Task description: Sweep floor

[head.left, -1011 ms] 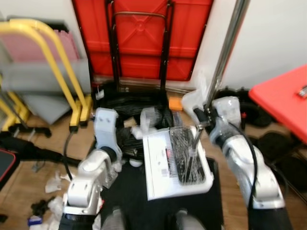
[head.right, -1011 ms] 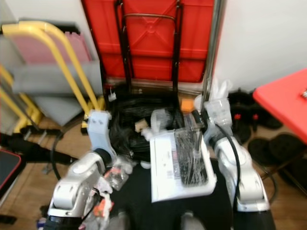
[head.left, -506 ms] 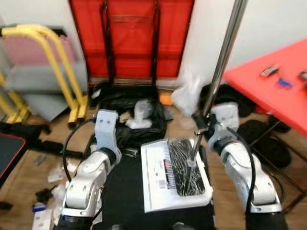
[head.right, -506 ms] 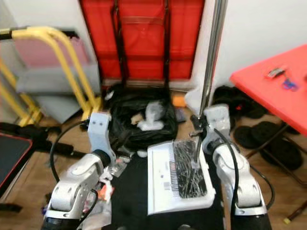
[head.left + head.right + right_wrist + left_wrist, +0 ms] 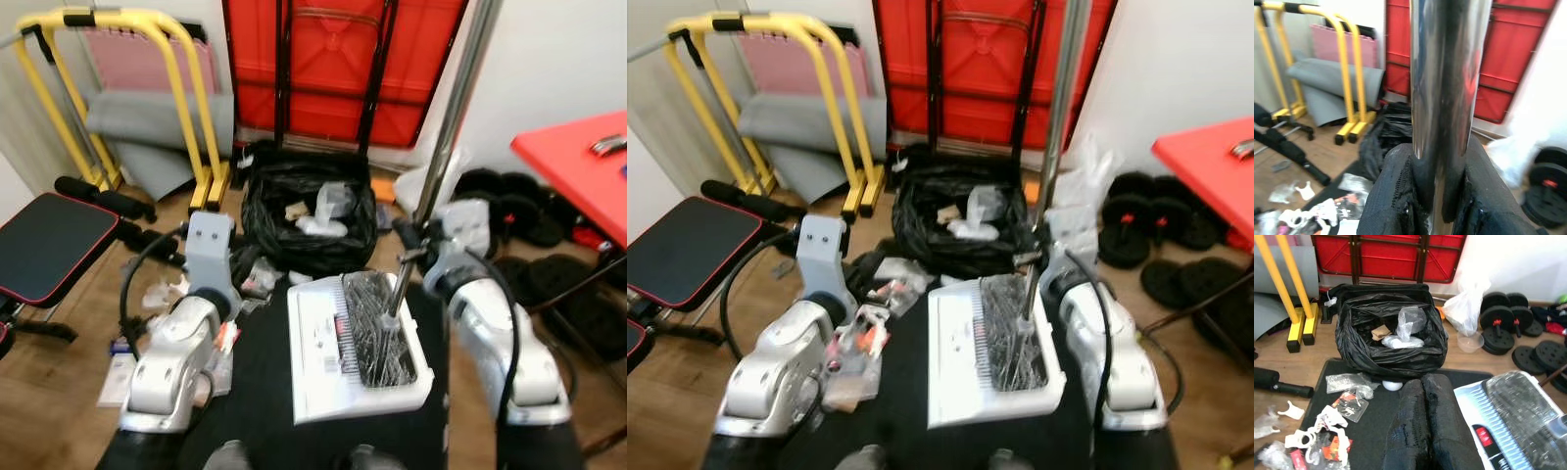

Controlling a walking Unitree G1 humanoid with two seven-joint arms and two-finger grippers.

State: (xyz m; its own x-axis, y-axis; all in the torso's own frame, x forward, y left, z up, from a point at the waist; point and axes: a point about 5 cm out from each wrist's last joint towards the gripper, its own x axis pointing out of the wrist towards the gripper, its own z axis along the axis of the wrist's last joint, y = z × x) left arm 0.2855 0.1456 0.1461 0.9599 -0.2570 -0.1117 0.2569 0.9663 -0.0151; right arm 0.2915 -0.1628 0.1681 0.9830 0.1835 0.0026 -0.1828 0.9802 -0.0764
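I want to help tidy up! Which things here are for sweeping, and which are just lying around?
For sweeping:
- pole, held by the right gripper
- white dustpan
- black bin bag
- wrappers on the floor
- left gripper, holding nothing

Just lying around:
- yellow frame
- red table
- weights
- black bench
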